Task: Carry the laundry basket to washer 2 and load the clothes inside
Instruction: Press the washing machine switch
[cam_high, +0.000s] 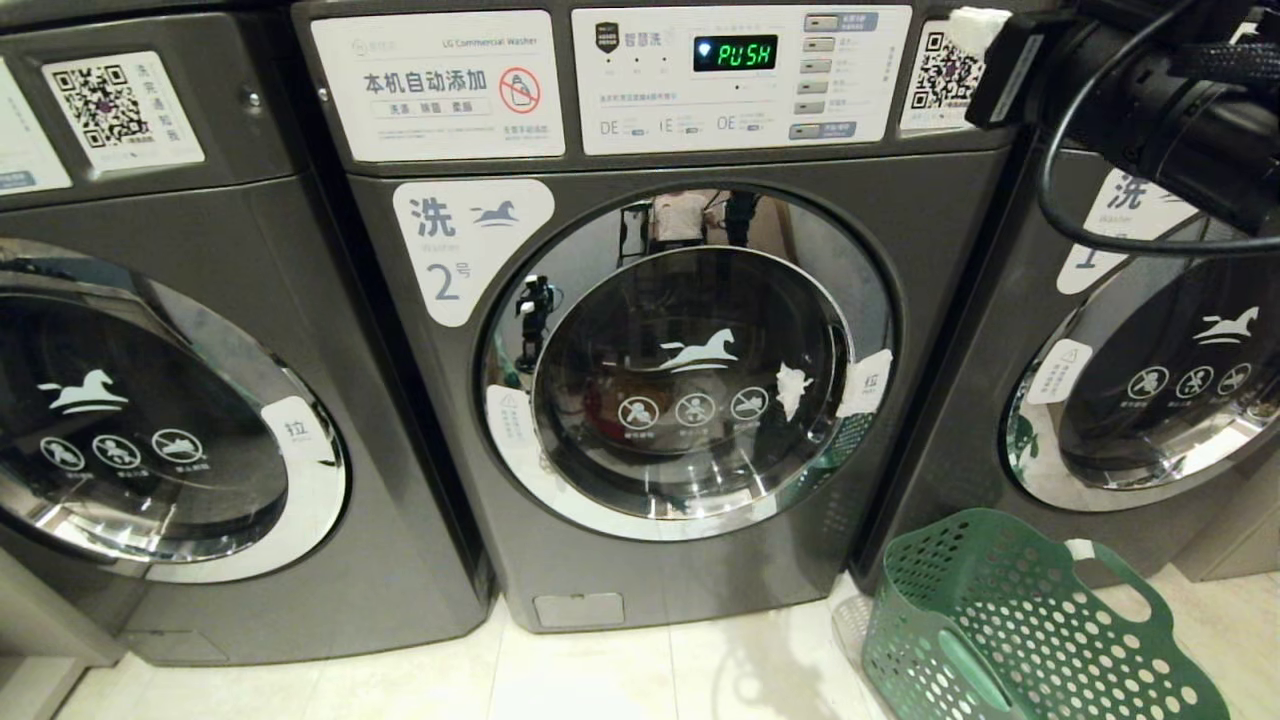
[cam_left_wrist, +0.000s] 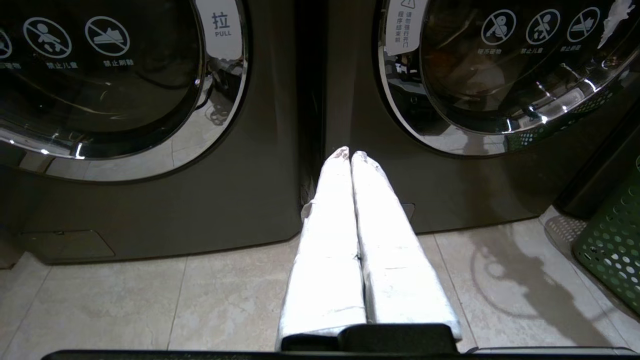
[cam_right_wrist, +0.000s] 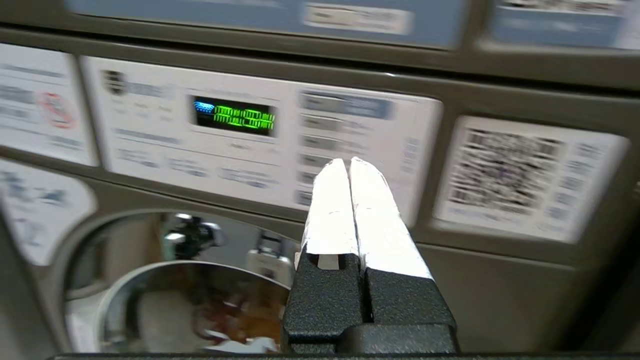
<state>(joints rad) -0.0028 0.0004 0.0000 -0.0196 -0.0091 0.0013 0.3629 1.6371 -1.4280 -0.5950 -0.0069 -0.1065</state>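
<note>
Washer 2 (cam_high: 640, 400) stands straight ahead, dark grey, with a white "2" label (cam_high: 450, 280). Its chrome-ringed door is closed. Reddish, orange and white shapes, the clothes (cam_right_wrist: 220, 315), show dimly behind the door glass. The green laundry basket (cam_high: 1000, 620) sits on the floor at the washer's right foot; no garment shows in the part I see. My right gripper (cam_right_wrist: 349, 161) is shut and empty, raised in front of the washer's control panel (cam_right_wrist: 260, 135), near its buttons. My left gripper (cam_left_wrist: 350, 152) is shut and empty, held low towards the gap between two washers.
Identical washers flank washer 2, one on the left (cam_high: 150, 400) and one on the right (cam_high: 1150, 380). My right arm (cam_high: 1150, 90) with its cable crosses the top right. The display (cam_high: 735, 53) reads PUSH. Pale floor tiles (cam_high: 600, 670) lie in front.
</note>
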